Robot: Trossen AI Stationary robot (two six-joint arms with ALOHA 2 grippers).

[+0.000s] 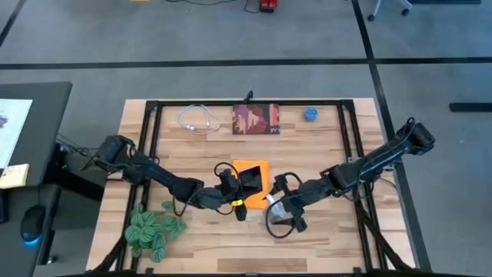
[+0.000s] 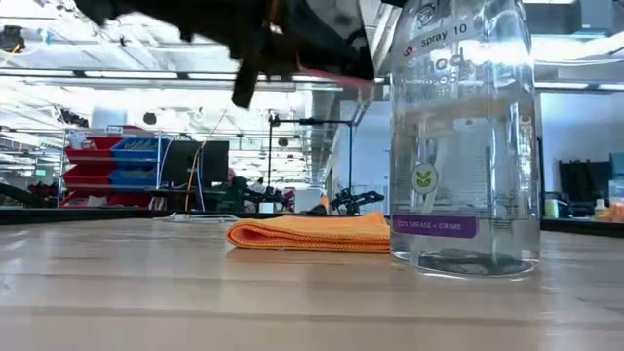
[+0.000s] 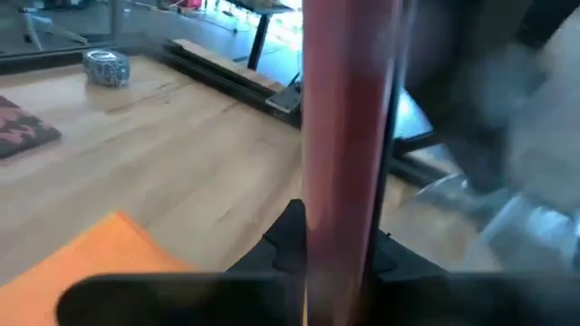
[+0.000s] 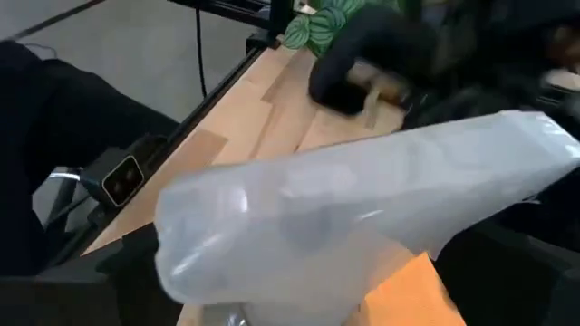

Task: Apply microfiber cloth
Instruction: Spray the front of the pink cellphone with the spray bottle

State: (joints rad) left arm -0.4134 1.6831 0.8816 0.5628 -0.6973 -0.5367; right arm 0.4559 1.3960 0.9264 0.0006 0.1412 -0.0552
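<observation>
While both arms meet over the middle of the wooden table point(image 1: 323, 238), the microfiber cloth point(image 1: 247, 171) is seen lying flat on the boards, folded and bright orange, between the two grippers. The left gripper point(image 1: 240, 185) is clamped on a black smartphone point(image 1: 251, 180), which is held on edge above the cloth's near part; its reddish rim point(image 3: 344, 136) is seen upright between the fingers in the left wrist view. The right gripper point(image 1: 278, 209) is closed around a clear spray bottle point(image 2: 464, 136), which is stood on the table just right of the cloth. A dark red-brown printed square point(image 1: 256, 119), a white cable point(image 1: 197, 119) and a small blue object point(image 1: 310, 114) are set along the far side. A green plant point(image 1: 152, 228) is placed at the near left.
</observation>
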